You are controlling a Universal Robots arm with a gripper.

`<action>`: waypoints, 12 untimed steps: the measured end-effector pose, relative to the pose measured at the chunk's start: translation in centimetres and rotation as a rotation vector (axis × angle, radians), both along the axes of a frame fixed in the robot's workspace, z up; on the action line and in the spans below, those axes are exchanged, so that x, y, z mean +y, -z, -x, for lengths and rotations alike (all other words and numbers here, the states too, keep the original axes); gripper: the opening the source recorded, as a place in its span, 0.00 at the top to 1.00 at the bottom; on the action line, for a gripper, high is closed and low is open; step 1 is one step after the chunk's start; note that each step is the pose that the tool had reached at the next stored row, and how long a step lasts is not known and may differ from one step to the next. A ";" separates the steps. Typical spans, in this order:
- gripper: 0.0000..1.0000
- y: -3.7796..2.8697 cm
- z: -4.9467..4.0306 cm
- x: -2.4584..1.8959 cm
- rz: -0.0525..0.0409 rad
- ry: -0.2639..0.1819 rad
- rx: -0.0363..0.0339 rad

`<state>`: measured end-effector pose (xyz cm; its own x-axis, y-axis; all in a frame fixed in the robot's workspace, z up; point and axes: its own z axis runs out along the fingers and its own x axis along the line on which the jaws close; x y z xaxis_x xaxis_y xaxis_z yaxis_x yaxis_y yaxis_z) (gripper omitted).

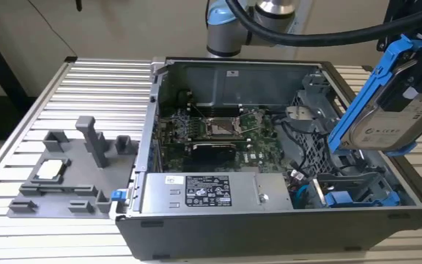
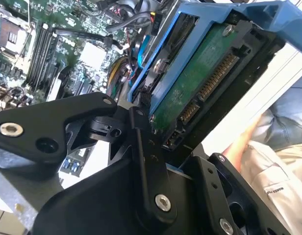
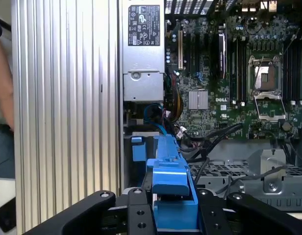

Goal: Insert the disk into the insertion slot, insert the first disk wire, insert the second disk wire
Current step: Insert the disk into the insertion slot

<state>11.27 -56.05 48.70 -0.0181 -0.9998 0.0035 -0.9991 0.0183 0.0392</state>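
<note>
**Disk clamped in my jaws, held over the open case**

My gripper [image 3: 173,211] is closed tight on the disk [image 1: 388,118]. My black fingers [image 3: 137,215] press on either side of its blue frame [image 1: 359,102], and the frame takes up the whole gap between them. The disk hangs in the air above the exterior view's right end of the open computer case [image 1: 156,110]. It stands on edge, tilted, and touches nothing inside. Beneath it, in the near corner of the case, a blue bracket [image 1: 357,197] sits in a grey metal cage.

The disk's broad face is flat silver-grey metal with a pale label. Its frame is glossy moulded plastic. The case is dull sheet steel with a perforated inner wall. It holds a dark green motherboard [image 1: 218,132] crowded with sockets, and a grey power-supply box [image 1: 204,192] with a printed label. The case rests on a table [image 1: 101,82] of ribbed aluminium slats, beside a grey plastic fixture [image 1: 72,165] with upright posts.

The exterior view shows the disk's labelled face. The second wrist view shows its other side, a green circuit board [image 2: 200,83] with a row of gold contacts along one edge. A person's pale sleeve [image 2: 278,166] is visible beyond the board. The first wrist view looks along the frame's narrow edge toward the motherboard and the power-supply box.
</note>
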 end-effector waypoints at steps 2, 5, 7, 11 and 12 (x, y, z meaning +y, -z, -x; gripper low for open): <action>0.67 0.25 -0.03 -0.07 -0.0001 0.000 0.0000; 0.67 0.63 -0.11 -0.22 -0.0002 0.000 0.0000; 0.67 0.88 -0.15 -0.32 -0.0003 0.000 0.0000; 0.67 1.32 -0.28 -0.54 -0.0001 0.000 0.0000; 0.67 1.43 -0.31 -0.61 -0.0001 0.000 0.0000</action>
<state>11.58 -56.66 47.27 -0.0181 -0.9998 0.0034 -0.9991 0.0182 0.0391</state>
